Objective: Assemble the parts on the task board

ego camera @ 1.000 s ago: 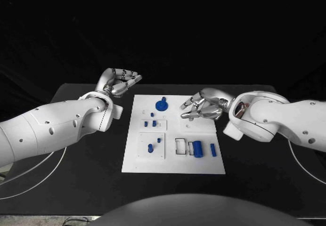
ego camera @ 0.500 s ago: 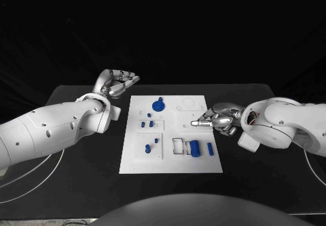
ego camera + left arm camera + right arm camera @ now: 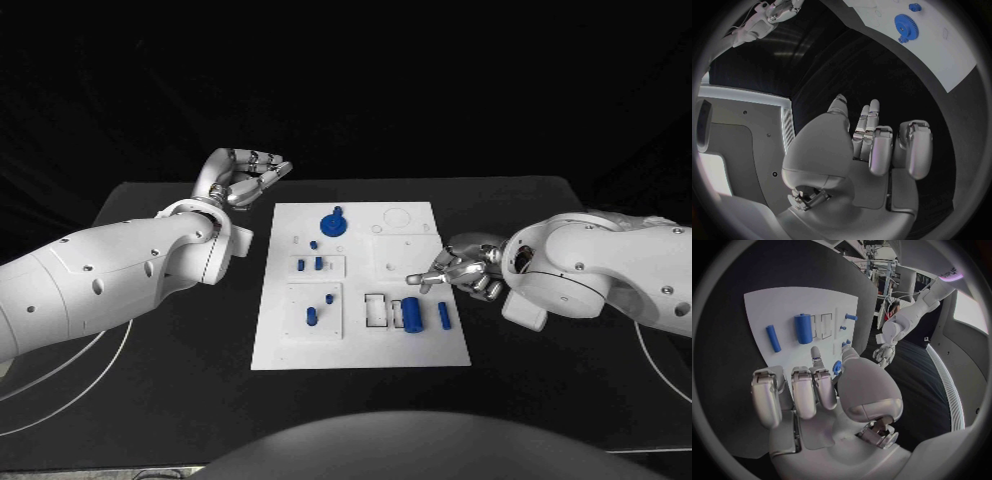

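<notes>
Right hand poised over the board's near-right parts

The right hand (image 3: 459,270), fingers curled with one extended and grasping nothing, hovers over the task board (image 3: 361,350) just beside the blue cylinder (image 3: 410,314), likely lining up a pick. The left hand (image 3: 245,176), clenched empty, waits off the board's far corner, leaving open counter (image 3: 173,380) around it.

The white task board (image 3: 361,345) lies flat mid-table, carrying a blue gear (image 3: 335,224) near its far edge, small blue pegs (image 3: 312,316) at its left, and a blue cylinder (image 3: 411,314) beside a thin rod (image 3: 444,315).
</notes>
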